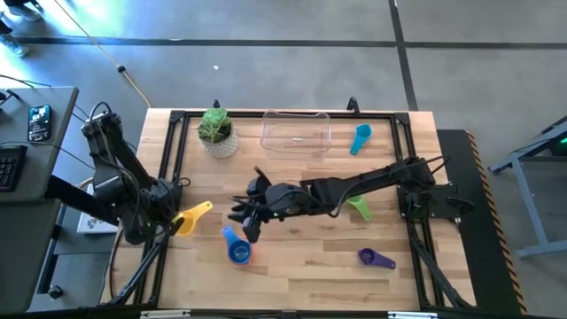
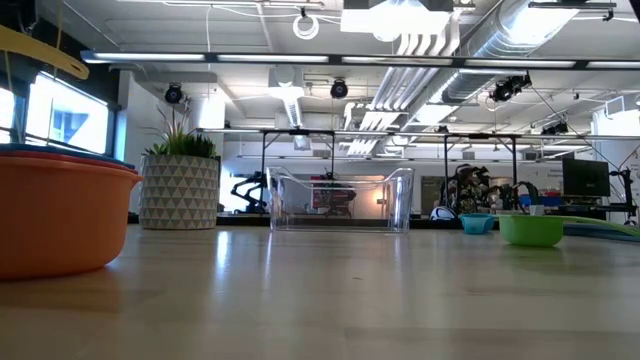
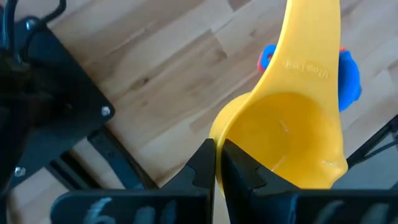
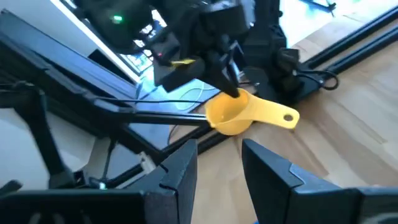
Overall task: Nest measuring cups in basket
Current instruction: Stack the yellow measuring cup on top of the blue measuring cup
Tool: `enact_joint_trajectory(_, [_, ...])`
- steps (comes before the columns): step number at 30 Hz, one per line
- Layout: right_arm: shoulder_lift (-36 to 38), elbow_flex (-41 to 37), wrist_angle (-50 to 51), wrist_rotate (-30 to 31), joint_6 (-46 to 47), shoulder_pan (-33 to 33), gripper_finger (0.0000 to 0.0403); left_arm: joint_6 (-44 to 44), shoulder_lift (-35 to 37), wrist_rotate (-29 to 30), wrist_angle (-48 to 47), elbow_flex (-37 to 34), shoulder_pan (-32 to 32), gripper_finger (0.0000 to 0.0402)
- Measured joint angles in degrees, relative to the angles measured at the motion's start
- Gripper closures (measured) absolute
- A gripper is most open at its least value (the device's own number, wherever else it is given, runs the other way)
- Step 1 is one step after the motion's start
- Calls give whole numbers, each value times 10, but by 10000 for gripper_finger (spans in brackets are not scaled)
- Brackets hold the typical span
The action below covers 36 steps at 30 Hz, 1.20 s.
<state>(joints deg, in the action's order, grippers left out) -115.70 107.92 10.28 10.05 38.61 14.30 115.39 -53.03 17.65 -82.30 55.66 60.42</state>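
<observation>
My left gripper (image 1: 171, 223) is at the table's left edge, shut on the yellow measuring cup (image 1: 193, 215), whose handle points toward the table's middle. My right gripper (image 1: 244, 220) reaches across the table's middle, open, its fingers (image 4: 186, 168) apart and facing the yellow cup (image 4: 233, 115) without touching it. A blue cup (image 1: 237, 251) sits nested in an orange cup (image 2: 60, 210) near the front. The green cup (image 1: 359, 208), light blue cup (image 1: 361, 137) and purple cup (image 1: 375, 258) lie on the table. The clear basket (image 1: 295, 133) stands at the far edge. My left gripper pinches the yellow cup's bowl rim (image 3: 225, 134) about a quarter turn round from the handle, one finger (image 3: 242, 171) inside the bowl and one outside. The fingers come from above, slanting in from the table's left. The cup is lifted clear, its handle (image 3: 308, 43) sticking out level.
A whitish pot with a green plant (image 1: 217, 133) stands left of the basket. A black metal frame (image 1: 168, 142) runs around the table's edges. Bare wood lies between the basket and the right arm, and along the near edge.
</observation>
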Motion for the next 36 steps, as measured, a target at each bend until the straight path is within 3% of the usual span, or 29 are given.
enact_joint_trajectory(22, [-149,0,37,-165,130,-3,284,15,10,13,-19,0,0,396])
enact_joint_trajectory(36, [-175,0,58,-196,150,-3,284,16,10,24,-19,0,0,396])
